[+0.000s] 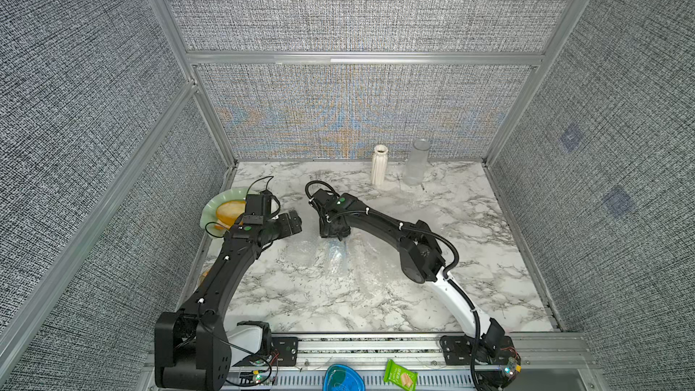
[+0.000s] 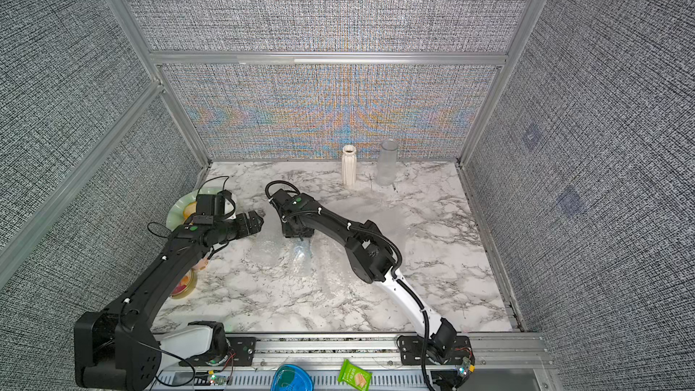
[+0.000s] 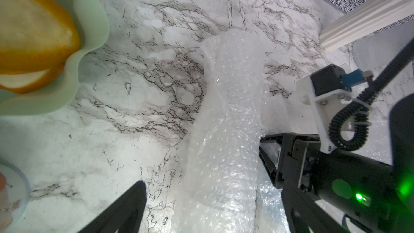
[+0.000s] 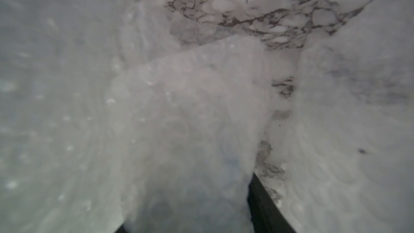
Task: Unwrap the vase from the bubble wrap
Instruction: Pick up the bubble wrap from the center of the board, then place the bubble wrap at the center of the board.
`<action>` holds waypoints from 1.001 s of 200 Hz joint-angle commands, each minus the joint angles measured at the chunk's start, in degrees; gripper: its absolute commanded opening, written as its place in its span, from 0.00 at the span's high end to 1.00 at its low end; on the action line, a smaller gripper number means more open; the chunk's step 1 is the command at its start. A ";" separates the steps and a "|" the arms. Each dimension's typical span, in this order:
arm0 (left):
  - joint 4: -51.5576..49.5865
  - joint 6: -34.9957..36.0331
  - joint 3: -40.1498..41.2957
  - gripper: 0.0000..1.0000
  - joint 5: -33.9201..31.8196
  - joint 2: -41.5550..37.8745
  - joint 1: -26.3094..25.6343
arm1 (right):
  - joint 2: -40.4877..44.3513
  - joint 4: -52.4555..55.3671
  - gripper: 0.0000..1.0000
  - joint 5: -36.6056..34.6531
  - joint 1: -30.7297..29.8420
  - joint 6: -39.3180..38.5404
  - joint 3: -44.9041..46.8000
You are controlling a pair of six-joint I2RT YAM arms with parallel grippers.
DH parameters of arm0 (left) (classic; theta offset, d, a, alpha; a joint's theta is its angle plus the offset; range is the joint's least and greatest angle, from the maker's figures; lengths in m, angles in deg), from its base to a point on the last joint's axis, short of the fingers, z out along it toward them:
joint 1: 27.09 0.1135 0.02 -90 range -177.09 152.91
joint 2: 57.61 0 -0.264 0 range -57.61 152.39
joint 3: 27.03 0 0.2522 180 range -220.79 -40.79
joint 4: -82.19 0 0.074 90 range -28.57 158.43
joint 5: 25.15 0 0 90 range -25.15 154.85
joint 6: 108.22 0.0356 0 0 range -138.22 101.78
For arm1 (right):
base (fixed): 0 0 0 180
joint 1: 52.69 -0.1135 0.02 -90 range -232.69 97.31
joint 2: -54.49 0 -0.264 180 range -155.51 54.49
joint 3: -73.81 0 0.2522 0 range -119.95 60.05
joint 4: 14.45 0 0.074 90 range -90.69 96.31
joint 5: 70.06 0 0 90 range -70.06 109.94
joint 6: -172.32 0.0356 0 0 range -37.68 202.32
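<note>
Nearest us, on the rail before the counter's (image 1: pixel 470 257) near edge, we see a blue lid (image 1: pixel 343 378) and a green snack packet (image 1: pixel 400 375). In the counter's middle the bubble wrap (image 1: pixel 338 257) lies as a crumpled roll, with flatter sheets spread around it, whitish on the marble. The left gripper (image 1: pixel 297 223) hovers near the roll's far left, its jaws spread wide. The right gripper (image 1: pixel 340 235) points straight down onto the roll's far end. Our right wrist view is blurred, but wrap (image 4: pixel 179 119) fills the gap between the jaws, so they seem to pinch it. At the left edge sits a green plate (image 1: pixel 214 201) with bread (image 1: pixel 229 210). Against the far edge stand a white ribbed vase (image 1: pixel 379 165) and, near it, a clear glass vase (image 1: pixel 415 163), both upright.
</note>
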 commanded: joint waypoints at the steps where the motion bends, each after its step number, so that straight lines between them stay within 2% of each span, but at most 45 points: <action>1: -1.43 0.30 -0.23 0.04 0.10 -0.22 0.10 | 4.10 1.25 0.63 -3.62 0.20 0.27 -0.48; 13: -1.59 0.35 -0.25 0.04 -0.10 -0.33 0.01 | 6.48 0.76 0.70 -5.16 0.24 -0.08 -0.01; 31: -1.49 0.22 -0.10 0.04 -0.21 -0.37 0.10 | 10.27 -0.70 0.74 -6.49 0.56 -0.49 1.28; 94: -1.75 0.26 -0.26 0.04 -0.66 0.52 0.13 | 23.88 -3.72 0.75 -8.79 1.98 -2.81 5.90; 159: -3.75 1.16 -2.00 0.05 2.21 4.20 0.10 | 50.91 -10.02 0.74 -10.15 5.94 -6.11 36.32; 200: -3.03 1.93 -2.37 0.12 7.92 6.88 0.04 | 61.05 -9.37 0.73 -9.71 9.77 -8.14 54.66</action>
